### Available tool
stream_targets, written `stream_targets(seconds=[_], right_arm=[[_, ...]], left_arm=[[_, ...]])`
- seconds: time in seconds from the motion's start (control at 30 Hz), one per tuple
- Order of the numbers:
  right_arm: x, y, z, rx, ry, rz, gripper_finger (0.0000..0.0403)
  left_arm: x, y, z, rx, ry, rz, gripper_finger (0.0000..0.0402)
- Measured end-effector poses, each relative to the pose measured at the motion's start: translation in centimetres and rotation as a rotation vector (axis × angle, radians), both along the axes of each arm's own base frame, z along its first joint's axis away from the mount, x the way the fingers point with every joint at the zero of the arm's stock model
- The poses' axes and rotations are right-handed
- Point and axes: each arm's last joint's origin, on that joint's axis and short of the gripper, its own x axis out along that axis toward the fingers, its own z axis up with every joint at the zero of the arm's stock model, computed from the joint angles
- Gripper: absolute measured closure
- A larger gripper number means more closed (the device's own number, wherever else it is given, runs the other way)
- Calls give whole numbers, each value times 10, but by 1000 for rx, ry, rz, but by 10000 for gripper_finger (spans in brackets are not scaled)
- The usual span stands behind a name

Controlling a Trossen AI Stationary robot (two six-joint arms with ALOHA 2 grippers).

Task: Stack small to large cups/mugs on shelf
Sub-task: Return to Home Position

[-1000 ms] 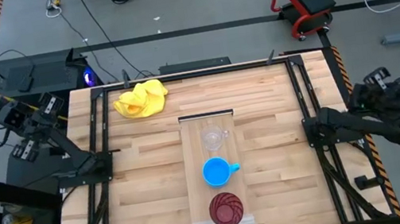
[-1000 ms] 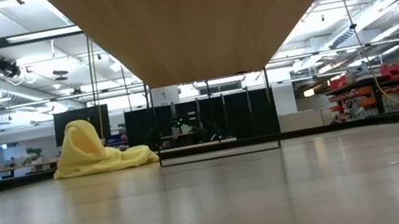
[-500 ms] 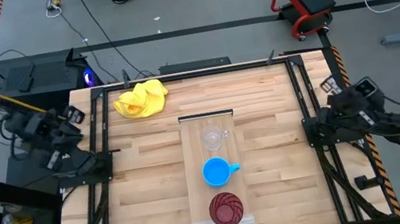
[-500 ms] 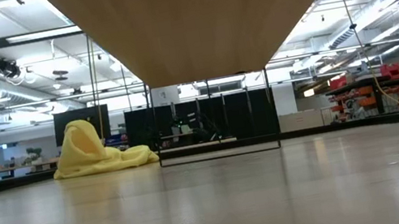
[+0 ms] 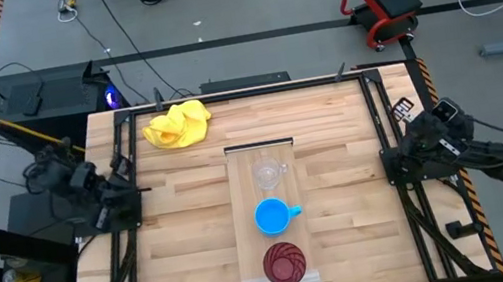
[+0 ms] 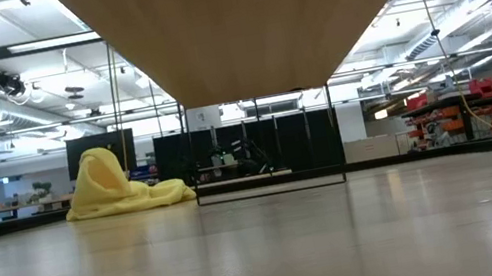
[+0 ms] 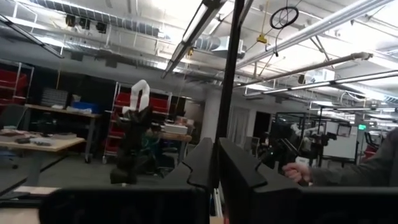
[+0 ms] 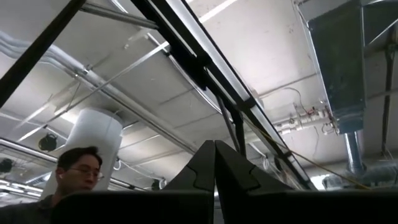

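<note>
A long light-wood shelf (image 5: 244,223) stands in the middle of the table. On it stand, in a row from far to near, a small clear glass mug (image 5: 268,173), a bright blue handled mug (image 5: 273,216) and a dark red ribbed cup (image 5: 283,263), each upright on its base and apart from the others. From the low view only the shelf's underside (image 6: 255,15) shows. My left arm (image 5: 86,182) is folded at the table's left edge, my right arm (image 5: 434,140) at its right edge. My left gripper (image 7: 216,167) and right gripper (image 8: 214,163) are both shut on nothing, far from the cups.
A crumpled yellow cloth (image 5: 178,124) lies near the table's far left corner, also in the low view (image 6: 122,185). Dark frame rails (image 5: 124,197) run along both side edges. A person (image 8: 74,171) shows beyond the table, and a sleeve and hand (image 7: 367,171).
Both arms have drawn in from outside the table toward its side edges: the left arm toward the left rail and nearer, the right arm toward the right rail. The cups, shelf and cloth have not moved.
</note>
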Motion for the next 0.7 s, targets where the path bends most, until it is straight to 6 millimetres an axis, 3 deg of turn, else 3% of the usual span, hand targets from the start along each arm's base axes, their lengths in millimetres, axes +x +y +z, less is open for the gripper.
stream_targets(seconds=[0.43, 0.7], right_arm=[[11, 0, -4, 41, 69, 10, 389], [23, -1, -10, 88, 167, -37, 389]], left_arm=[[15, -17, -43, -35, -3, -21, 378], [15, -26, -57, 9, -126, -228, 368]])
